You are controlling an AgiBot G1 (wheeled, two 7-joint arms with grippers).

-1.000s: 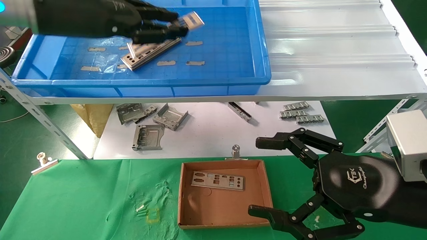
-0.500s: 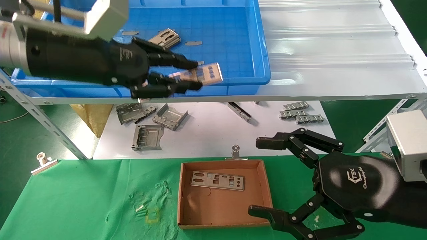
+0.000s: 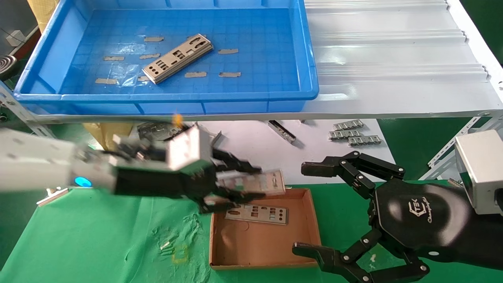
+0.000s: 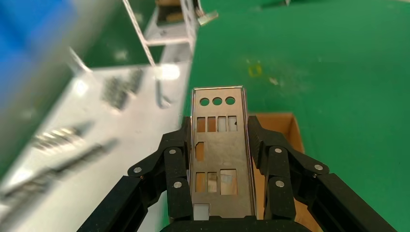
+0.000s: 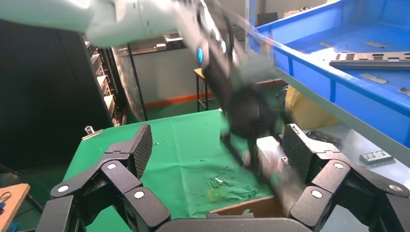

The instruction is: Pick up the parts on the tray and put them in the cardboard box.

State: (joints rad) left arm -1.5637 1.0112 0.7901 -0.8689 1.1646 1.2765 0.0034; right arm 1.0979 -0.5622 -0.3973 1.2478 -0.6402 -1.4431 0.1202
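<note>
My left gripper (image 3: pixel 251 184) (image 4: pixel 220 133) is shut on a thin perforated silver plate (image 3: pixel 259 181) (image 4: pixel 220 150), gripping its two long edges. It hovers over the far left corner of the brown cardboard box (image 3: pixel 310 220) (image 4: pixel 285 125). One plate (image 3: pixel 256 214) lies flat inside the box. More plates (image 3: pixel 177 58) (image 5: pixel 370 60) lie stacked in the blue tray (image 3: pixel 275 95) (image 5: pixel 309 67) on the upper shelf. My right gripper (image 3: pixel 314 208) (image 5: pixel 220 154) stands open and empty at the box's right side.
On the white sheet (image 3: pixel 251 157) behind the box lie bent grey brackets (image 3: pixel 175 161) and linked clip strips (image 3: pixel 355 135). A metal clip (image 3: pixel 278 179) holds the cloth to the table's edge behind the box. Green cloth (image 3: pixel 98 236) covers the table. A white corrugated shelf (image 3: pixel 393 59) extends right of the tray.
My left gripper has carried its plate out of the tray, down past the shelf edge, to just above the cardboard box. The right arm has not moved.
</note>
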